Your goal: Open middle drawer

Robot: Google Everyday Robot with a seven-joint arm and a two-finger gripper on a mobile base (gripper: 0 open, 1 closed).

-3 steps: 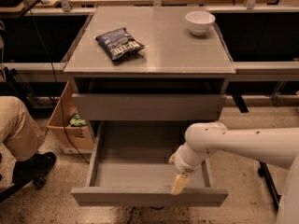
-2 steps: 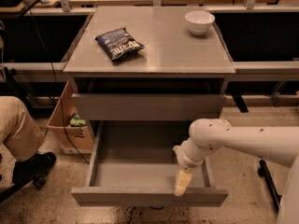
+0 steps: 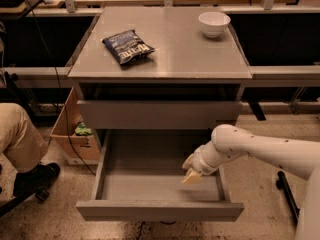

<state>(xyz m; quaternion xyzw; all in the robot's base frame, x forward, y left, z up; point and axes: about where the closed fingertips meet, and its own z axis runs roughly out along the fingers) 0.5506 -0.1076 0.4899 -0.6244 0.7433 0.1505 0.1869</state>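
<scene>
The camera view looks down from the front on a grey cabinet (image 3: 165,64) with a flat top. On that top, towards the left, lies a dark blue snack bag (image 3: 128,46); a white bowl (image 3: 214,23) stands near the back right corner, well apart from the bag.

Under the top is a closed, tall-fronted grey drawer (image 3: 159,114). Directly beneath it the middle drawer (image 3: 160,210) stands pulled far out towards the camera, its plain front panel nearest the viewer and its wide, shallow grey box open to view. Nothing can be seen lying inside the box.

A white robot arm (image 3: 265,146) reaches in from the right edge of the picture and bends down over the drawer's right wall. The gripper (image 3: 192,176), with a pale yellowish tip, sits inside the open box near the right wall, about midway between back and front. Whether the gripper is spread or closed cannot be told, and it grips nothing that can be seen.

At the left edge a seated person's leg in tan trousers (image 3: 20,139) and a black shoe (image 3: 35,179) show, beside a cardboard box (image 3: 75,134) on the speckled floor.
</scene>
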